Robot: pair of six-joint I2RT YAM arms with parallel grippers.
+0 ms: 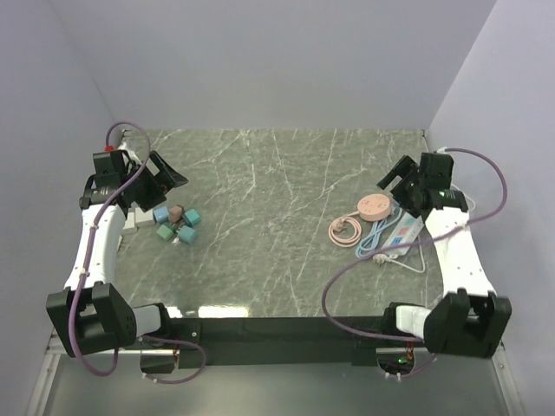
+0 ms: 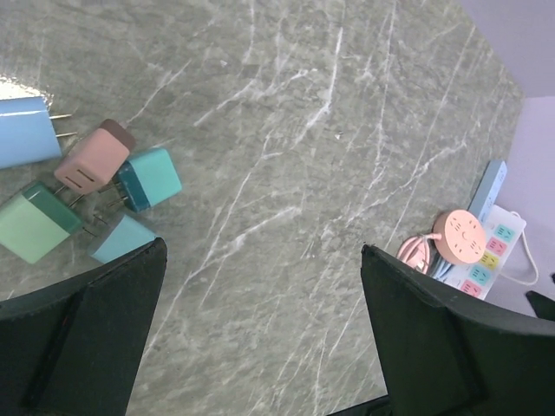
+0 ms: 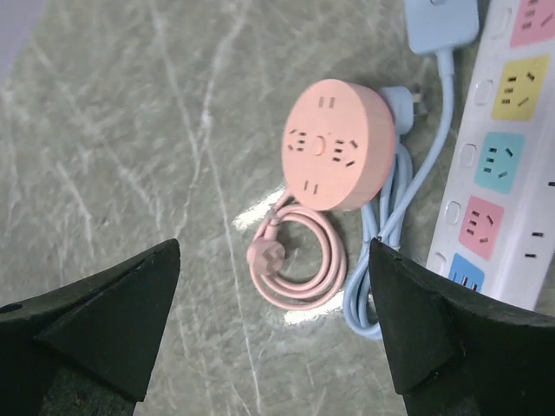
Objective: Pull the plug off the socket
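Note:
Several loose plug adapters (image 1: pixel 176 224) lie in a cluster at the left: blue, pink (image 2: pixel 91 156), teal (image 2: pixel 147 179), green (image 2: pixel 35 223) and light blue. None sits in a socket. A round pink socket (image 1: pixel 375 206) with its coiled pink cord (image 3: pixel 299 260) lies at the right, and shows no plug in its face (image 3: pixel 336 145). My left gripper (image 1: pixel 169 182) is open and empty, just above and behind the adapters. My right gripper (image 1: pixel 395 186) is open and empty, above the pink socket; its jaws frame the pink cord.
A white power strip (image 3: pixel 507 147) with coloured sockets lies right of the pink socket, also empty. A light blue socket block (image 3: pixel 442 22) and its blue cable (image 3: pixel 395 225) lie between them. Walls close in on left, back and right.

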